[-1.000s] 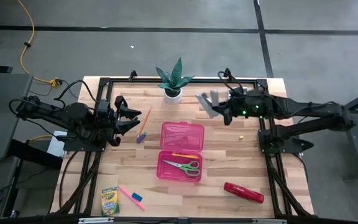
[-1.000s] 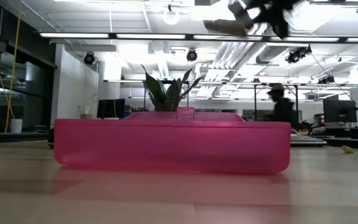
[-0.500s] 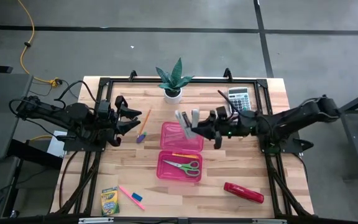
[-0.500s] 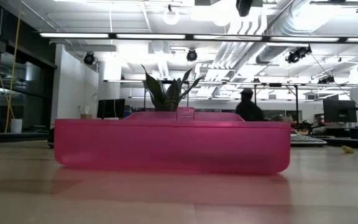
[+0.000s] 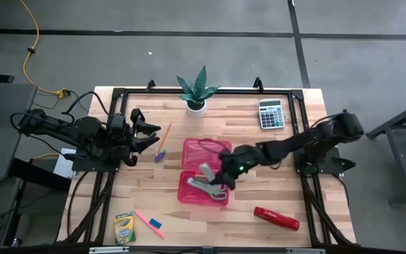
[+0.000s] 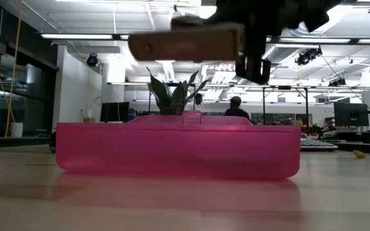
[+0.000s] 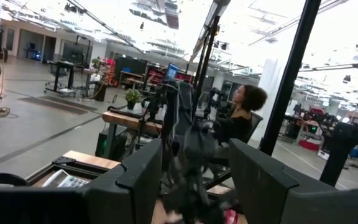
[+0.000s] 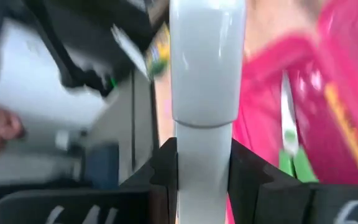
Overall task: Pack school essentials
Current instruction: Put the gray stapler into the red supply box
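Packing is under way: the crayon box (image 5: 125,227), pink marker (image 5: 144,218), blue eraser (image 5: 156,224) and orange pencil (image 5: 164,136) lie loose on the table beside the idle, spread left gripper (image 5: 145,132). The green-handled scissors (image 5: 217,190) already lie in the pink case (image 5: 204,173). Above the case, the right gripper (image 5: 210,176) is clamped on a white-grey piece (image 8: 204,81), a grip the high and right wrist views show.

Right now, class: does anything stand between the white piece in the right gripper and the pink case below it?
Nothing visible does. The right gripper holds the white piece directly over the open pink case, where scissors already lie.
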Motion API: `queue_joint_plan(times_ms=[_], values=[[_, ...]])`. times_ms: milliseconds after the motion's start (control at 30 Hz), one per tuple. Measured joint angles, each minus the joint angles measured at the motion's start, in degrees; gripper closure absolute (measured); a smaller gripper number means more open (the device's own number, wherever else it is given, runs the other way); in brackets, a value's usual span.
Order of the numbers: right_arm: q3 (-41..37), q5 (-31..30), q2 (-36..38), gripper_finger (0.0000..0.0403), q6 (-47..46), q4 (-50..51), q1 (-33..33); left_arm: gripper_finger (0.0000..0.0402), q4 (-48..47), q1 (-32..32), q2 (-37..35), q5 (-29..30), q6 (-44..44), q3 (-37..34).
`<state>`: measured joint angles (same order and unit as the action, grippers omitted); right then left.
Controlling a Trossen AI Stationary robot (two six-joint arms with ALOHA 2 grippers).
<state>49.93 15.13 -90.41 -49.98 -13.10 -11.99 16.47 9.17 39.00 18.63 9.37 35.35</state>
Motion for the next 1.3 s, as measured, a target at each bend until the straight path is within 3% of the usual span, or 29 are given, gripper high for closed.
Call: queue_joint_plan(times_ms=[133,400,633,767,1300], values=[[5.3,7.9,-5.9,0.0331,5.2,8.0,0.5,0.0229,-0.1,0.0,0.0,0.0,0.0,0.0],[13.9,15.4,-14.8,0.0331,14.2,19.6,1.5,0.0229,0.0,0.0,0.0,0.0,0.0,0.0],[14.9,15.4,-15.4,0.0331,19.1,30.7,1.6,0.0229,0.0,0.0,0.0,0.0,0.0,0.0],[14.9,15.4,-15.4,0.0328,20.0,32.1,1.5,0.0229,-0.1,0.0,0.0,0.0,0.0,0.0],[14.9,15.6,-15.0,0.0225,22.9,33.9,2.0,0.0229,-0.1,0.0,0.0,0.0,-0.1,0.0]])
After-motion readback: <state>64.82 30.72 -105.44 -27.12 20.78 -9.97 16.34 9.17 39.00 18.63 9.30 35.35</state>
